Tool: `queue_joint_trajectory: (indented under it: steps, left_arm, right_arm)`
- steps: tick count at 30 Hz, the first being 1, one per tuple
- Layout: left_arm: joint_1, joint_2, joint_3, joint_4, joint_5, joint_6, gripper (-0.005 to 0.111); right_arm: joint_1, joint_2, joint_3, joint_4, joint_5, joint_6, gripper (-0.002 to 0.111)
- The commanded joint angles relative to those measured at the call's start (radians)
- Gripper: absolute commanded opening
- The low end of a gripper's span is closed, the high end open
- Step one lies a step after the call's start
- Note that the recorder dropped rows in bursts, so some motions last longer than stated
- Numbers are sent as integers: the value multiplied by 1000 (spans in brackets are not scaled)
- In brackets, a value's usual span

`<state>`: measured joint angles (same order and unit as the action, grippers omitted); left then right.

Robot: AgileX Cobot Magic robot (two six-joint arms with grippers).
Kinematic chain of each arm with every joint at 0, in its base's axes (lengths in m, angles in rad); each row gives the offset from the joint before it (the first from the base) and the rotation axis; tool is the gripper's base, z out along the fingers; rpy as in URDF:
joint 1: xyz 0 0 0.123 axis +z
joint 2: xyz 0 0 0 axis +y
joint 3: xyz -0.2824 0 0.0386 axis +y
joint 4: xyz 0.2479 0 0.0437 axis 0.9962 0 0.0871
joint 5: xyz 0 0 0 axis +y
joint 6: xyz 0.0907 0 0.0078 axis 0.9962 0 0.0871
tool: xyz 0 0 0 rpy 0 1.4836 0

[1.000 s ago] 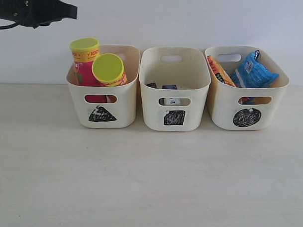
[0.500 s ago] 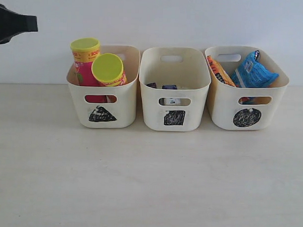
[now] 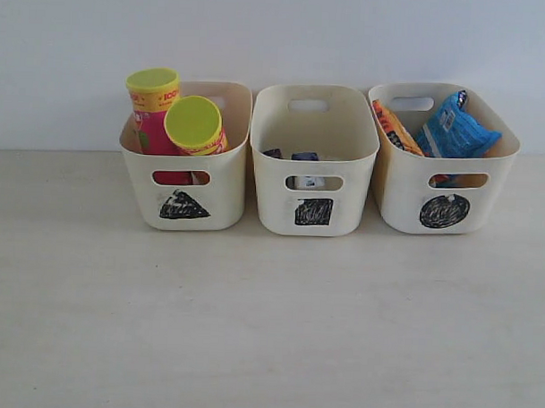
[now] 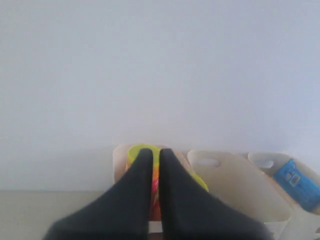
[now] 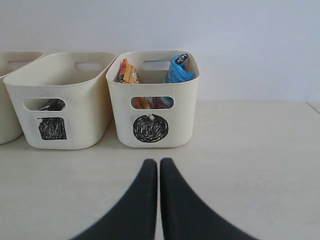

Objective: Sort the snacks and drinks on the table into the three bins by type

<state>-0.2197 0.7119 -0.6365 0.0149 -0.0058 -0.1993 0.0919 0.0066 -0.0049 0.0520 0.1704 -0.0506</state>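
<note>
Three cream bins stand in a row on the table (image 3: pixel 268 329). The triangle bin (image 3: pixel 185 187) holds the pink-green can (image 3: pixel 151 110) and the yellow-red can (image 3: pixel 197 125). Two small cartons (image 3: pixel 296 156) lie low in the square bin (image 3: pixel 314 192). In the circle bin (image 3: pixel 443 196) stand the orange-brown bag (image 3: pixel 396 128) and the blue bag (image 3: pixel 454 130). Neither arm shows in the exterior view. My left gripper (image 4: pixel 155 152) is shut and empty, well back from the triangle bin (image 4: pixel 120 160) and its cans (image 4: pixel 155 190). My right gripper (image 5: pixel 159 162) is shut and empty, well above the table in front of the circle bin (image 5: pixel 152 112).
A plain white wall (image 3: pixel 278 34) rises directly behind the bins. The square bin (image 5: pixel 60 110) shows beside the circle bin in the right wrist view, with the table's right edge (image 5: pixel 312 106) far off to the side.
The left arm, seen at the upper left of the exterior view, has drawn back leftward and left that view. The bins and their contents have not moved.
</note>
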Motion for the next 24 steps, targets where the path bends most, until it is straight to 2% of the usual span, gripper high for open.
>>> queue_joint_trajectory:
  steps: [1, 6, 11, 24]
  left_arm:
    - [1, -151, 7, -8, 71, -10, 4]
    - [1, -271, 7, -8, 159, -10, 4]
    - [1, -347, 7, -8, 162, -10, 4]
    - [1, -373, 7, -8, 161, -10, 4]
  right_arm:
    - [-3, -7, 5, -1, -7, -1, 0]
    - [-3, -7, 5, -1, -7, -1, 0]
    - [-3, -7, 5, -1, -7, -1, 0]
    - [-3, -7, 5, -1, -7, -1, 0]
